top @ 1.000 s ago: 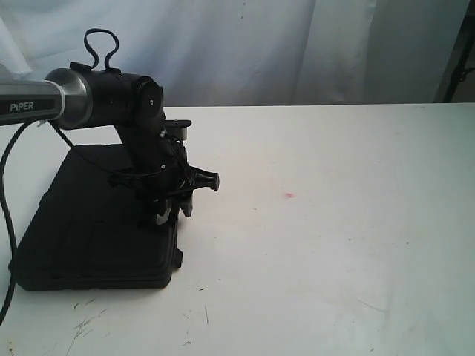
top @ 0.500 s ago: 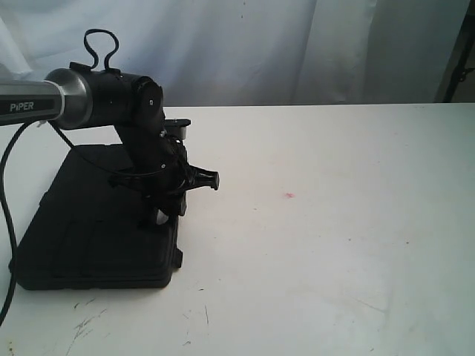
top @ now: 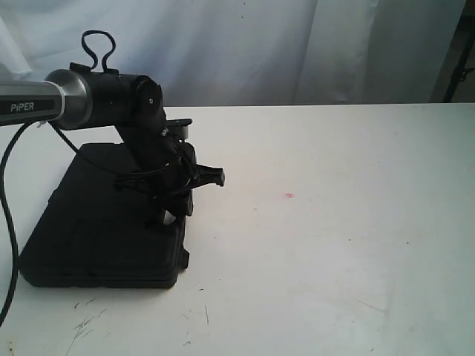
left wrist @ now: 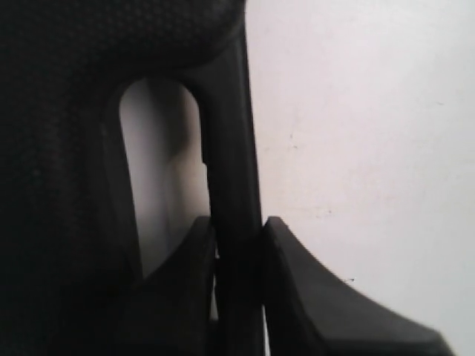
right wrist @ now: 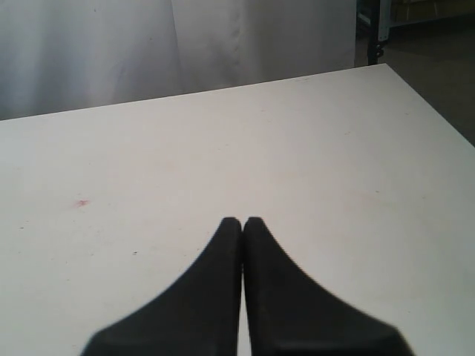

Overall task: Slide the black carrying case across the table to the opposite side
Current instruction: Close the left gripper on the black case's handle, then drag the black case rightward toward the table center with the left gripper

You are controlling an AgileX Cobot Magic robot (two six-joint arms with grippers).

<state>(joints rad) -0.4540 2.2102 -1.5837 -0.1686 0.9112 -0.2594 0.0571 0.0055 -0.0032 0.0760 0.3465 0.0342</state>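
The black carrying case (top: 96, 230) lies flat on the left part of the white table (top: 334, 222). My left gripper (top: 172, 211) stands over the case's right edge, shut on the case's handle bar (left wrist: 230, 163); one finger is inside the handle opening, the other outside it. In the left wrist view the case's textured body (left wrist: 59, 148) fills one side. My right gripper (right wrist: 242, 222) shows only in its own wrist view, shut on nothing, above bare table (right wrist: 334, 163).
A tiny red spot (top: 289, 196) marks the table's middle. Dark scratches (top: 89, 322) lie near the front edge. White curtains (top: 260, 44) hang behind the table. A black cable (top: 6, 222) hangs from the left arm.
The left gripper and the case have shifted a little to the right together across the table.
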